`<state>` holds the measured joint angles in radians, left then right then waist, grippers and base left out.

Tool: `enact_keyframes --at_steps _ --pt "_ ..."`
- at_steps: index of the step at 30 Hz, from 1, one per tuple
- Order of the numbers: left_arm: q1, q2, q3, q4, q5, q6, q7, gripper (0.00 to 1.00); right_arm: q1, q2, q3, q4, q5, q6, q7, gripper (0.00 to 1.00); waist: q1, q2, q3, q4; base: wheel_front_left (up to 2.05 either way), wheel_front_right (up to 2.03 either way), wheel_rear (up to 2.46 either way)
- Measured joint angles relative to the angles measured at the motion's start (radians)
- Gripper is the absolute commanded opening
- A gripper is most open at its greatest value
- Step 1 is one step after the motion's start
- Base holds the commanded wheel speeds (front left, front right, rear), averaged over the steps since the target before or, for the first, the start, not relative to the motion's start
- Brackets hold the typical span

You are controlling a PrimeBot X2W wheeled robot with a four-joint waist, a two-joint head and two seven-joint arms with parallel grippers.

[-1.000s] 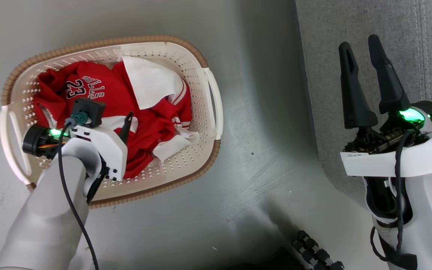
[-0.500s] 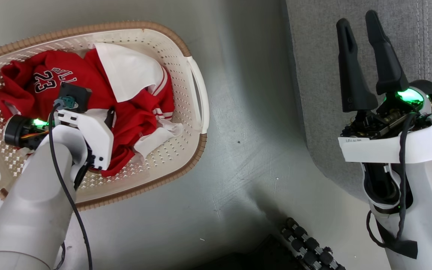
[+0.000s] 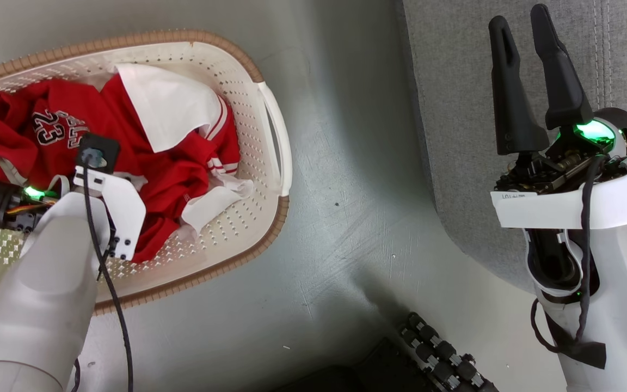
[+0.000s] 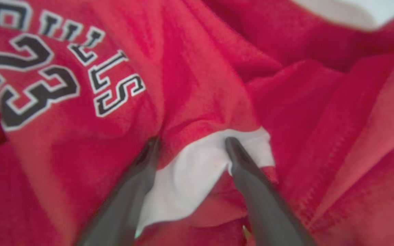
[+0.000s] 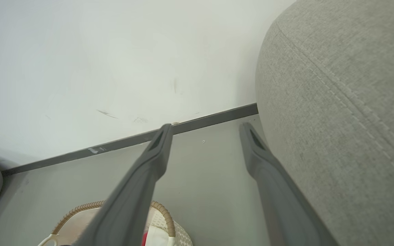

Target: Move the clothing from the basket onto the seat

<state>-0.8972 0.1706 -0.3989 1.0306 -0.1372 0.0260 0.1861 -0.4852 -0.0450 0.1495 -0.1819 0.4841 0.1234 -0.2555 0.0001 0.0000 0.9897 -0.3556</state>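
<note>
Clothing (image 3: 166, 169): red garments with white trim are found heaped inside the basket (image 3: 155, 37); none is seen laid outside it.
Lettering (image 4: 33, 78): the number 23 and block letters are read on an upper fold, toward the basket's left end.
Left gripper (image 4: 192, 140): positioned inside the basket's rim, pointing down. The fingers are spread wide, with one tip set against red cloth and the other on a white trim band (image 4: 197, 171). A raised fold is straddled; nothing is pinched yet.
Basket: stood on the grey floor (image 3: 335, 218), with its right handle (image 3: 280, 136) turned toward the seat.
Seat (image 3: 455, 109): located right of the basket, separated from it by a strip of floor. No garment is seen on the visible part.
Right gripper (image 3: 521, 17): held well right of the basket, over the seat's near edge. The fingers are spread wide and nothing is carried.
Step in hand: judged to be a grasp, with the fingers placed and closure not yet made.
Progress: judged early; the whole pile is yet to be moved.
Next move: the left fingers are to be closed on the straddled fold, deep enough that the thin fabric is not lost. A lift clear of the basket's rim is then called for, followed by a carry rightward to the seat.
Risk: two garments may be dragged up together, or a trailing hem may be caught on the rim.
</note>
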Motion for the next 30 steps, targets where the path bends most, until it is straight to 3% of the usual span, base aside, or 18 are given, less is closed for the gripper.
enact_keyframes --at_steps 3,4,6,7,30 --pt "-0.001 -0.009 -0.005 0.013 0.004 0.011 0.01 1.0 0.0 0.0 0.0 0.002 0.0 0.0 0.0 1.0 0.0 0.0 -0.005 0.001 0.0 0.0 0.0" --pt "-0.003 -0.011 -0.006 0.015 0.007 0.011 0.014 0.93 0.0 0.0 0.0 0.002 0.0 0.0 0.0 1.0 0.0 0.0 -0.006 0.001 0.0 0.0 0.0" --pt "-0.007 -0.015 -0.006 0.013 0.006 0.011 0.007 0.42 0.0 0.0 -0.001 0.004 0.0 0.0 0.0 1.0 0.0 0.0 -0.009 0.002 0.0 0.0 0.0" --pt "-0.011 -0.018 -0.007 0.013 0.006 0.011 0.006 0.0 0.0 0.0 -0.002 0.004 0.0 0.0 0.0 1.0 0.0 0.0 -0.011 0.003 0.0 0.0 0.0" --pt "-0.019 -0.079 -0.029 0.004 -0.012 -0.053 -0.114 0.0 -0.033 0.0 -0.015 0.022 -0.019 0.0 0.0 1.0 0.0 0.0 -0.086 0.025 0.0 0.0 0.0"
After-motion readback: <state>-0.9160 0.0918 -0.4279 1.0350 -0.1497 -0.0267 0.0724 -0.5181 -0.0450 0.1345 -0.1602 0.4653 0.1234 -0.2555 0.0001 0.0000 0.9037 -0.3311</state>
